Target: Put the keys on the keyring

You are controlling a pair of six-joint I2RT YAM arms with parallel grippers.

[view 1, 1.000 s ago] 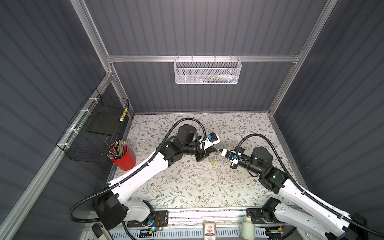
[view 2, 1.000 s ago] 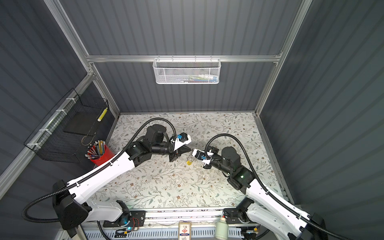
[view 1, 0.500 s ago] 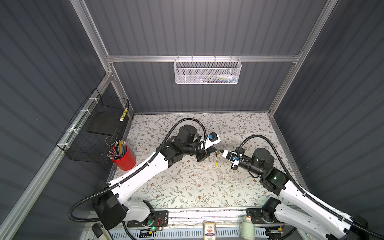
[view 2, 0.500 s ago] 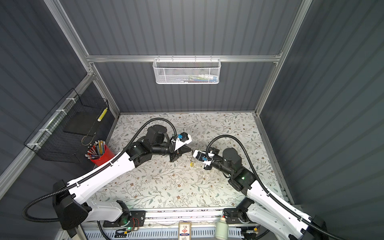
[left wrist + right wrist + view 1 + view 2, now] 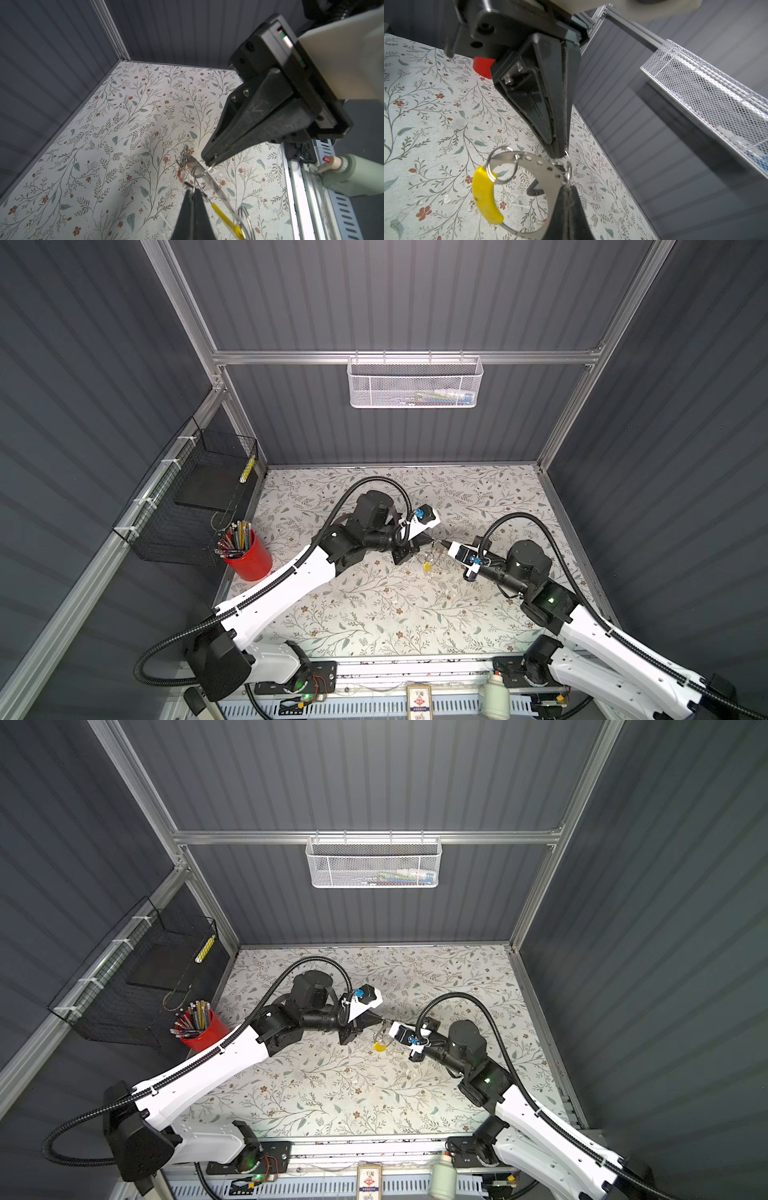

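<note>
Both pincers are closed and meet tip to tip above the pale floral-patterned surface (image 5: 374, 614). The left pincer (image 5: 560, 153) has its black jaws pressed together on a small thin wire split ring (image 5: 568, 166), pinched right at the tip. The right pincer (image 5: 208, 161), jaws likewise together, pinches a small thin wire ring beside the keyring (image 5: 537, 162), a large thin grey metal hoop with a row of small holes and a bright yellow plastic segment (image 5: 483, 197).

The left pincer's split ring runs from the left tip toward the right tip. Whether it is threaded onto the hoop cannot be told. Another wire split ring (image 5: 515, 166) hangs on the hoop just beside the yellow segment.

An orange-red plastic tag (image 5: 180, 175) dangles near the hoop's upper end among small metal keys. A black plastic tag (image 5: 535, 190) shows through the hoop, behind it.

In both top views the keyring (image 5: 427, 566) hangs in the air between the two arms, near the middle of the surface. A red cup of pencils (image 5: 249, 558) stands well apart at the left edge.
</note>
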